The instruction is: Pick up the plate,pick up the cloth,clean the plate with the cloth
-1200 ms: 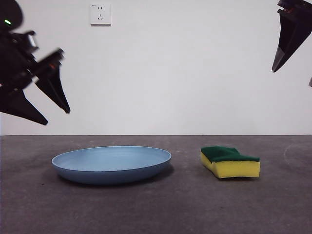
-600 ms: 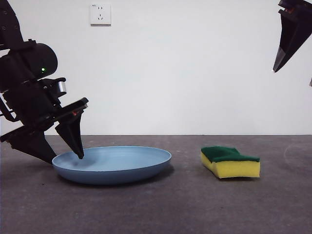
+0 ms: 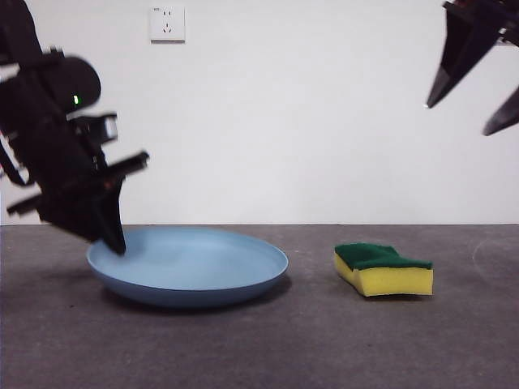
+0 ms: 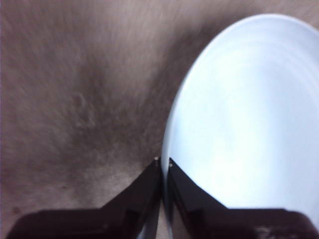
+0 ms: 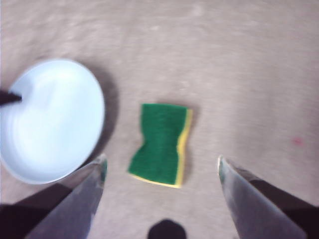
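The light-blue plate (image 3: 195, 266) lies on the dark table, its left rim slightly raised. My left gripper (image 3: 116, 241) is shut on that left rim; in the left wrist view the two jaws (image 4: 163, 162) pinch the plate (image 4: 249, 114) edge between them. The cloth, a yellow sponge with a green top (image 3: 383, 271), rests flat to the right of the plate. My right gripper (image 3: 456, 120) hangs open high at the top right, well above the sponge (image 5: 159, 142). The right wrist view shows the plate (image 5: 50, 119) off to the side of this gripper (image 5: 160, 160).
A white wall with a socket (image 3: 167, 23) stands behind the table. Bare dark tabletop (image 3: 308, 340) stretches in front of the plate and sponge.
The left gripper has closed on the plate's left rim, and the plate has tipped up a little on that side. The right gripper has shifted left, still open.
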Robot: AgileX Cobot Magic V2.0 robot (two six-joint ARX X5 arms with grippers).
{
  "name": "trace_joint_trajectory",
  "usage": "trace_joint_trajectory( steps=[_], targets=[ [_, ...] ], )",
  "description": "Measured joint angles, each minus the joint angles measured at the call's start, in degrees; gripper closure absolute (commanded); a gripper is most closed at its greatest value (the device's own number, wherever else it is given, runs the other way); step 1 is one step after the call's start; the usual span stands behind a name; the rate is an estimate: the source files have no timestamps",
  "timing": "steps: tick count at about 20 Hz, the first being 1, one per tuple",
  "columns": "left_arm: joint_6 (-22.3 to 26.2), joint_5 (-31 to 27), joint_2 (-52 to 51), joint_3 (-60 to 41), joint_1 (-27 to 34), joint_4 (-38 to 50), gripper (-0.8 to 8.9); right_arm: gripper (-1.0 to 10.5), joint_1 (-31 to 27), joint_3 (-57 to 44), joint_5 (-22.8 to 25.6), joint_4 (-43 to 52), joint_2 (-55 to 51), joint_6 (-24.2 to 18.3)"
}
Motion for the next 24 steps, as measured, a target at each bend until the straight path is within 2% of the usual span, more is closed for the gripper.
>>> trace_joint_trajectory(
  steps=[4,6,8,10,14,20,24],
  targets=[
    [1.31,-0.63,-10.10,0.44,0.00,-2.45,8.22,5.7,5.70,4.90,0.63,0.09,6.54,-0.26],
    [1.46,-0.94,-15.02,1.64,0.00,-4.52,8.22,5.8,8.66,7.58,4.46,-0.09,10.91,-0.46],
    [1.53,-1.03,-18.60,2.84,0.00,-6.19,8.22,6.4,10.64,9.49,8.28,-0.11,14.71,-0.83],
    [1.77,-1.03,-21.79,3.76,0.00,-7.52,8.22,6.7,12.07,11.02,9.35,-0.09,18.80,-1.44],
    [1.99,-1.03,-26.97,3.98,0.00,-9.77,8.22,6.7,13.40,11.93,11.91,-0.02,27.30,-1.95],
    [3.45,-2.05,-27.39,3.98,0.00,-13.49,8.22,6.8,13.35,11.93,13.44,0.35,35.76,-2.08],
    [3.74,-2.32,-27.39,3.98,0.00,-13.49,8.22,9.1,13.35,12.37,13.57,0.87,37.81,-2.05]
  ],
)
